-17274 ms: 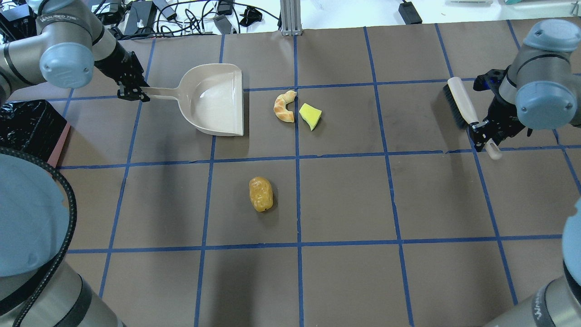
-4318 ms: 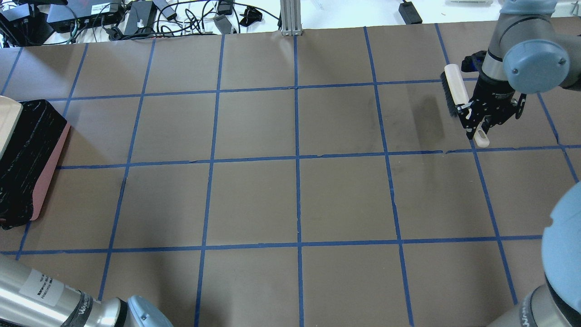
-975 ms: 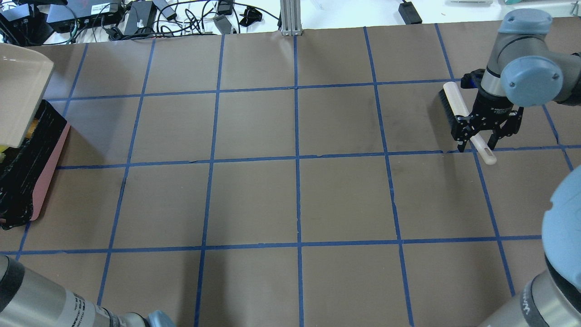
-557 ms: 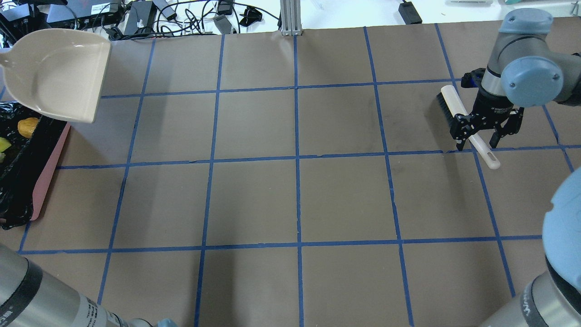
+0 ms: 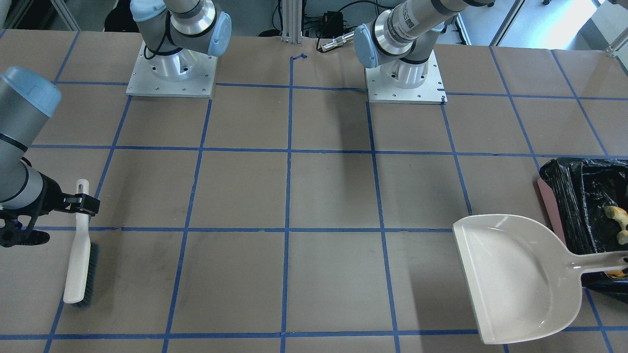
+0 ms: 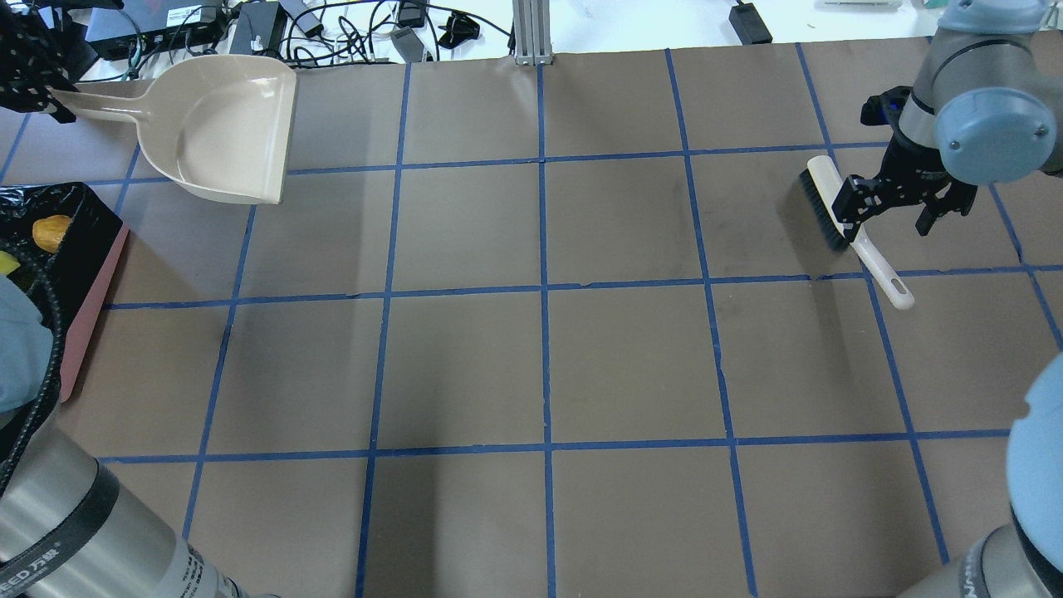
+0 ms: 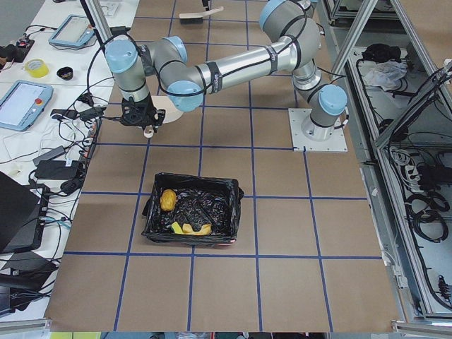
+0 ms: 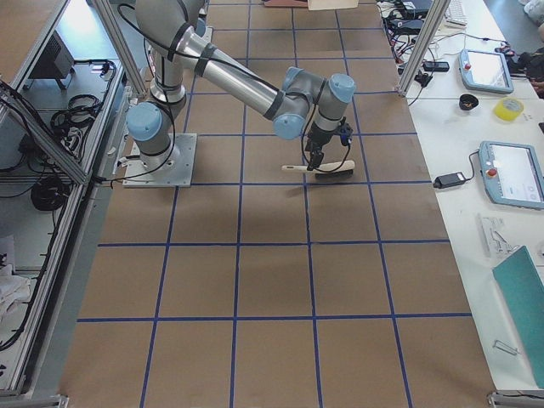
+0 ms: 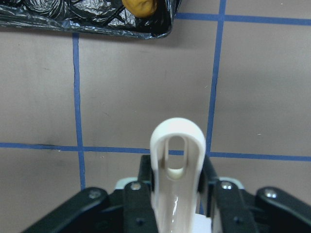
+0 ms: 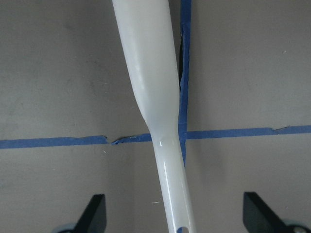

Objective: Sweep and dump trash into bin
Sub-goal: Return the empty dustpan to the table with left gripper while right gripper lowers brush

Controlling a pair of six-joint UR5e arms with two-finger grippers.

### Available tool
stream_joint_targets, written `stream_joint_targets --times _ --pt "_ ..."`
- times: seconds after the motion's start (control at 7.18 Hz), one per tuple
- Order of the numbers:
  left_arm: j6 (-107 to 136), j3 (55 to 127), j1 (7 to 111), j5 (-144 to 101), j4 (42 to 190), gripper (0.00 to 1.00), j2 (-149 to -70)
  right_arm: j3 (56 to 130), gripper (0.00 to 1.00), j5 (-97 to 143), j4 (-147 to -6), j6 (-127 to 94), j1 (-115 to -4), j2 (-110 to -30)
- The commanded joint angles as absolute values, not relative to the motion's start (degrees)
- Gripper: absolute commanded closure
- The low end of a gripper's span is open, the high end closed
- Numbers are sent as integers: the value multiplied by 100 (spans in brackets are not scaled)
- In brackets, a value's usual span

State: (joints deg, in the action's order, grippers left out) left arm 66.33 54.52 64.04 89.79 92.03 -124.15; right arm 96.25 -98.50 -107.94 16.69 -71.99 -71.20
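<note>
The bin (image 6: 90, 309) sits at the table's left edge, pink with a black bag (image 7: 212, 205). Trash lies inside it: a golden-brown roll (image 6: 51, 232), a yellow wedge (image 6: 7, 264) and a pale croissant piece (image 5: 619, 218). My left gripper (image 6: 37, 83) is shut on the handle of the beige dustpan (image 6: 220, 133), which is empty and held past the bin's far end. My right gripper (image 6: 890, 214) hangs open over the white brush (image 6: 864, 241). The brush lies on the table, and its handle (image 10: 160, 121) touches neither finger.
Cables and power bricks (image 6: 249, 33) crowd the strip behind the table's far edge. An aluminium post (image 6: 531, 33) stands at the far middle. Both arm bases (image 5: 171, 73) are bolted near the robot's side.
The dustpan has swung away from over the bin toward the table's middle, and it shows empty. My right gripper has moved off the brush handle, now open; the brush lies flat.
</note>
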Motion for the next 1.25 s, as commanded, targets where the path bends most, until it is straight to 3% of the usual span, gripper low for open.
stream_joint_targets --times 0.0,0.28,0.7,1.11 --pt "6811 5441 6696 8974 9063 100 -12742 9615 0 -9574 -10339 1653 -7216 -7880" --pt "6786 5493 6925 9061 8859 100 -12998 9423 0 -9124 -9829 1486 -7277 -8331" --pt "6829 6158 7066 9061 8571 100 -12999 8676 0 -8965 -9219 1301 -8073 -8332" --pt "7230 6802 7066 9053 7866 100 -12903 8666 0 -8720 -9246 645 -8681 -8245"
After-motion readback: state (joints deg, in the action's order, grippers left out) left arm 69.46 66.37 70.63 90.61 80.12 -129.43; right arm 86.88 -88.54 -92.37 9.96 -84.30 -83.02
